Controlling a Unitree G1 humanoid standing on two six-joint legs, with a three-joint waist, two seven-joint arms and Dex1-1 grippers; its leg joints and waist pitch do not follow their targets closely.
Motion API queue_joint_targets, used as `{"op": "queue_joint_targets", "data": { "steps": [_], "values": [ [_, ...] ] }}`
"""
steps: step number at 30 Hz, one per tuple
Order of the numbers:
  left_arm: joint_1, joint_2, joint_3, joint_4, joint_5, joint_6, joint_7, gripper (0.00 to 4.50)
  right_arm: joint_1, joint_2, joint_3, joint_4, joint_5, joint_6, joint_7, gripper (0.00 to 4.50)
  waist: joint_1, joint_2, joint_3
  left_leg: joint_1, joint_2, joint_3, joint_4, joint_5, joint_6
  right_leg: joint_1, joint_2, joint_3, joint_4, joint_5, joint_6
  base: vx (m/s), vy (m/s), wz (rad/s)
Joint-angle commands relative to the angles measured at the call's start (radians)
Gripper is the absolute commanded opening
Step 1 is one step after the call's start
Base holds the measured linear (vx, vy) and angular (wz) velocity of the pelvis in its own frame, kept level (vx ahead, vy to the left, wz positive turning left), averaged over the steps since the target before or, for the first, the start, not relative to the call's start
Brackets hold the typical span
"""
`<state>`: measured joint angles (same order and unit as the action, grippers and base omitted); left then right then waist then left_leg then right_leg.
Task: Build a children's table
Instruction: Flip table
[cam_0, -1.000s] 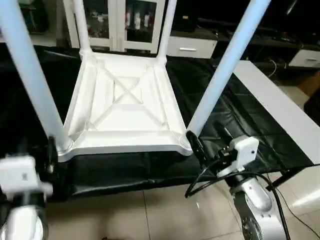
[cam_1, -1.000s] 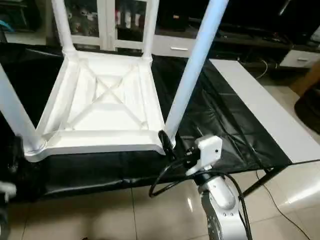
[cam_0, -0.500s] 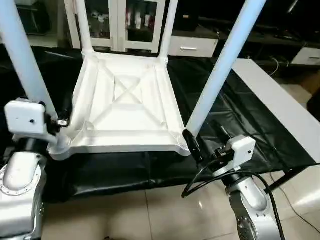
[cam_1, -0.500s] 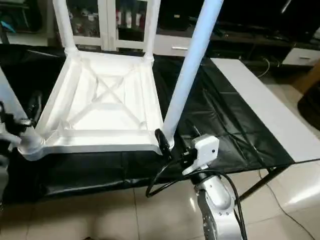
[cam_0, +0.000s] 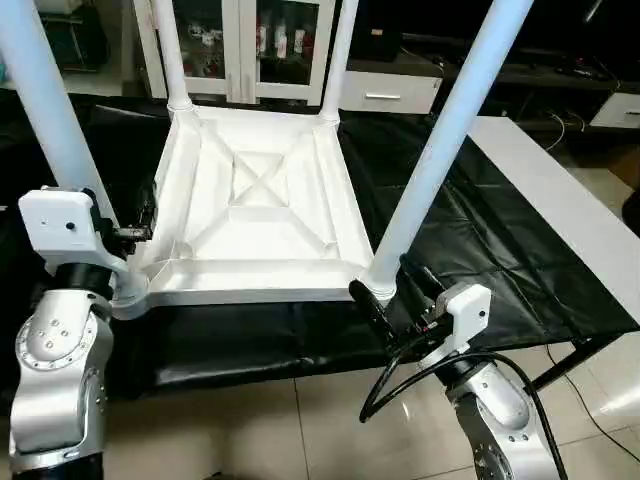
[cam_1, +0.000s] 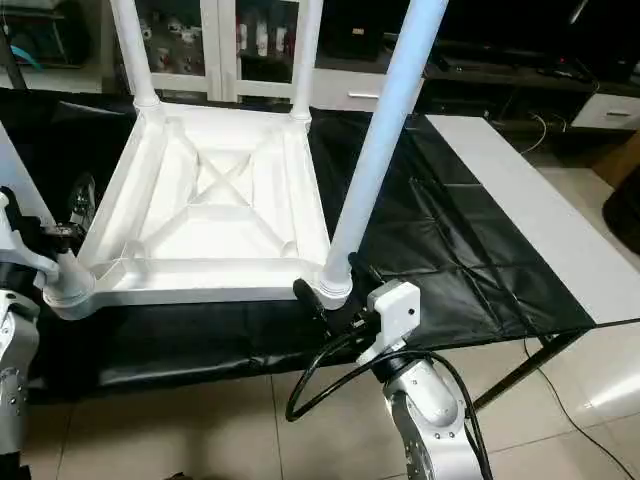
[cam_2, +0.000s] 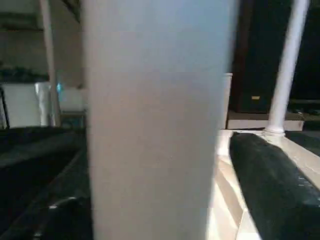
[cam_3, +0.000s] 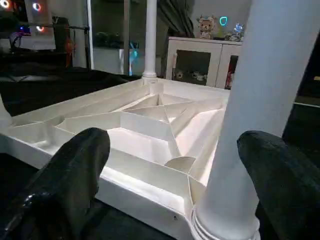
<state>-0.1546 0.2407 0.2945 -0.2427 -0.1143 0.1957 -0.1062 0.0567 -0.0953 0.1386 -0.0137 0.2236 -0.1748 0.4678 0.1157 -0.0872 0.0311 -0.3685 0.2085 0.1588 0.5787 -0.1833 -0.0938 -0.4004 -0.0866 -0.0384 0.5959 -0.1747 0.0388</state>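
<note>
Even indoor light; glare on floor tiles (cam_0: 400, 405); left wrist view blurred, dim

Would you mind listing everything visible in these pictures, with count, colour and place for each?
Tabletop: one, white, lying ribbed underside up on the black sheet.
Legs: four, white, standing upright in the tabletop's corner sockets.
Black sheet: one, black, spread over the work surface under the tabletop.
White board: one, white, along the sheet's right side.
Cabinet: one, white with glass doors, behind the work surface.
Floor: light tiles, in front of the work surface.
Left gripper: one, black fingers, at the near left leg's base.
Right gripper: one, black fingers, open around the near right leg's base.
</note>
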Motion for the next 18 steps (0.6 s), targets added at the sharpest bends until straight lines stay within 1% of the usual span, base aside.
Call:
{"op": "queue_joint_targets", "data": {
  "steps": [1, 3, 4, 5, 7, 9, 11, 12, 14, 15, 16, 17, 18],
  "values": [
    [-0.026, -0.013, -0.020, 0.004, -0.012, 0.036, 0.010, 3.36, -0.021, -0.004, -0.003, 0.009, 0.005, 0.017, 0.009, 4.50, -0.001, 0.025, -0.038, 0.010, 0.012, -0.001, -0.086, -0.402, -0.032, 0.023, -0.027, 0.025, -0.069, -0.256, -0.101, 0.000, 0.000, 0.00],
    [-0.032, -0.015, -0.021, -0.002, -0.018, 0.049, 0.016, 3.26, -0.024, -0.005, -0.001, 0.010, 0.006, 0.021, 0.012, 4.50, 0.000, 0.023, -0.037, 0.009, 0.012, -0.002, -0.087, -0.399, -0.032, 0.024, -0.027, 0.024, -0.069, -0.265, -0.096, 0.000, 0.000, 0.00],
    [-0.034, -0.018, -0.020, -0.007, -0.021, 0.059, 0.022, 3.22, -0.025, -0.005, -0.001, 0.011, 0.007, 0.023, 0.014, 4.50, 0.003, 0.018, -0.038, 0.011, 0.013, -0.001, -0.086, -0.398, -0.031, 0.021, -0.027, 0.025, -0.070, -0.266, -0.093, 0.000, 0.000, 0.00],
    [-0.037, -0.023, -0.017, -0.021, -0.032, 0.083, 0.031, 3.09, -0.029, -0.006, 0.002, 0.018, 0.005, 0.025, 0.017, 4.50, 0.002, 0.014, -0.039, 0.010, 0.012, -0.001, -0.086, -0.397, -0.030, 0.022, -0.027, 0.025, -0.070, -0.265, -0.092, 0.000, 0.000, 0.00],
    [-0.037, -0.028, -0.015, -0.030, -0.041, 0.103, 0.039, 2.82, -0.034, -0.006, 0.006, 0.025, 0.004, 0.028, 0.020, 4.50, 0.003, 0.012, -0.040, 0.009, 0.013, -0.001, -0.086, -0.396, -0.033, 0.022, -0.027, 0.024, -0.068, -0.259, -0.092, 0.000, 0.000, 0.00],
    [-0.037, -0.039, -0.007, -0.041, -0.045, 0.127, 0.050, 2.79, -0.042, -0.006, 0.007, 0.031, 0.004, 0.031, 0.022, 4.50, 0.004, 0.012, -0.040, 0.009, 0.013, -0.002, -0.086, -0.391, -0.033, 0.023, -0.026, 0.023, -0.068, -0.248, -0.093, 0.000, 0.000, 0.00],
    [-0.038, -0.040, -0.006, -0.041, -0.045, 0.133, 0.050, 2.51, -0.047, -0.007, 0.006, 0.037, 0.002, 0.032, 0.022, 4.50, 0.005, 0.011, -0.041, 0.009, 0.012, -0.002, -0.085, -0.386, -0.032, 0.024, -0.026, 0.023, -0.068, -0.242, -0.091, 0.000, 0.000, 0.00],
    [-0.036, -0.040, -0.006, -0.047, -0.044, 0.139, 0.050, 2.40, -0.053, -0.010, 0.004, 0.043, 0.002, 0.034, 0.021, 4.50, 0.005, 0.016, -0.041, 0.010, 0.012, -0.002, -0.086, -0.385, -0.034, 0.023, -0.026, 0.023, -0.068, -0.240, -0.090, 0.000, 0.000, 0.00],
    [-0.035, -0.037, -0.008, -0.053, -0.044, 0.146, 0.052, 2.30, -0.055, -0.013, 0.001, 0.044, 0.003, 0.036, 0.022, 4.50, 0.006, 0.014, -0.042, 0.009, 0.012, -0.001, -0.085, -0.378, -0.034, 0.024, -0.025, 0.023, -0.067, -0.231, -0.089, 0.000, 0.000, 0.00],
    [-0.035, -0.034, -0.010, -0.056, -0.044, 0.151, 0.052, 2.21, -0.056, -0.014, -0.001, 0.042, 0.010, 0.040, 0.028, 4.50, 0.006, 0.014, -0.041, 0.009, 0.012, -0.001, -0.085, -0.377, -0.034, 0.024, -0.025, 0.023, -0.066, -0.227, -0.089, 0.000, 0.000, 0.00],
    [-0.035, -0.032, -0.012, -0.058, -0.043, 0.155, 0.053, 2.05, -0.055, -0.015, -0.001, 0.032, 0.031, 0.054, 0.044, 4.50, 0.008, 0.017, -0.041, 0.010, 0.012, -0.001, -0.085, -0.378, -0.033, 0.023, -0.024, 0.023, -0.067, -0.228, -0.088, 0.000, 0.000, 0.00],
    [-0.038, -0.029, -0.011, -0.058, -0.043, 0.160, 0.055, 2.05, -0.051, -0.017, 0.000, 0.015, 0.057, 0.071, 0.063, 4.50, 0.007, 0.015, -0.042, 0.010, 0.011, -0.001, -0.085, -0.380, -0.031, 0.025, -0.024, 0.023, -0.067, -0.226, -0.088, 0.000, 0.000, 0.00],
    [-0.040, -0.028, -0.011, -0.061, -0.044, 0.166, 0.058, 2.02, -0.048, -0.017, 0.001, 0.003, 0.076, 0.083, 0.077, 4.50, 0.007, 0.018, -0.042, 0.011, 0.012, -0.002, -0.085, -0.383, -0.029, 0.025, -0.023, 0.023, -0.066, -0.222, -0.089, 0.000, 0.000, 0.00]
  ]
}}
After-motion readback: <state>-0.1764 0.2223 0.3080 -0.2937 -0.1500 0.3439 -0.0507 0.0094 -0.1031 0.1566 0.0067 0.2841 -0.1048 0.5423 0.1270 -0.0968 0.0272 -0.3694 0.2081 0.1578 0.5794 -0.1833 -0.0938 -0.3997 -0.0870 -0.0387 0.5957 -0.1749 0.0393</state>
